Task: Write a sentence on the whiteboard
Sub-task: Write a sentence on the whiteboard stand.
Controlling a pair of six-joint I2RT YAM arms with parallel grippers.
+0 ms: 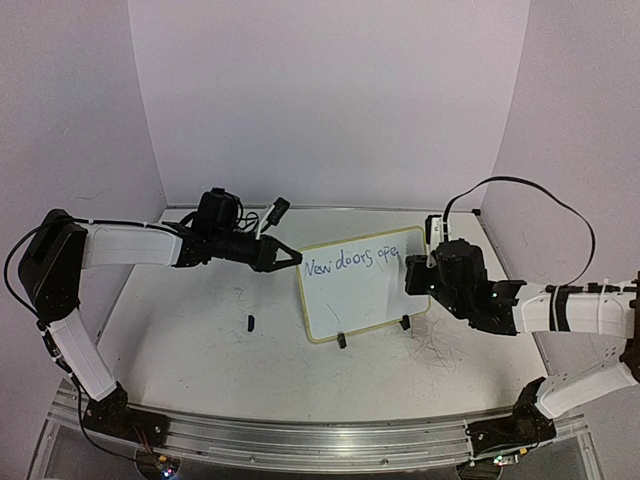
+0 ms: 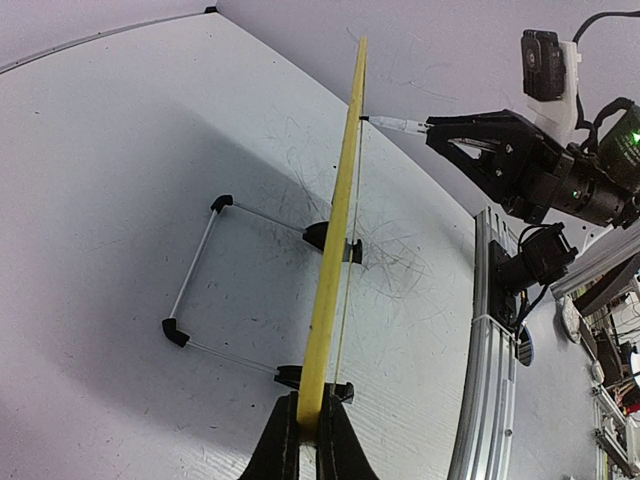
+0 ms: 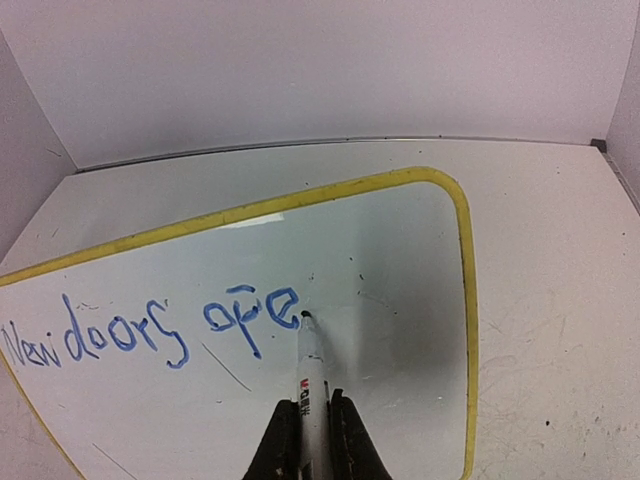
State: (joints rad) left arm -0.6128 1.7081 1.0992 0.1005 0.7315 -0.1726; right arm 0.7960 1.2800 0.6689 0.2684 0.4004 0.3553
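Two robot arms meet at a small whiteboard (image 1: 362, 303) standing on a scribbled table (image 1: 180, 345). At left, the left gripper (image 1: 289, 258) has its jaws pressed onto the board's left edge, pinching the cream frame between them. Its wrist camera sees the board only edge-on, so the writing face is hidden; a wire stand (image 2: 196, 270) juts out to the left of the jaws. Below these jaws in the overhead view lies a dark object (image 1: 250, 322), too small to identify. Across the board's top, between the two grippers, runs the sentence (image 3: 150, 335) in blue script, reading "New doors ope" and ending just left of the pen tip. At right, the right gripper (image 3: 312, 425) pinches a white marker (image 3: 311, 375) between its closed jaws, with the tip touching the board straight ahead of them. Its label is too blurred to read. The board's left end and lower edge are cut off in this wrist view, and from overhead the marker is hard to make out against the gripper.
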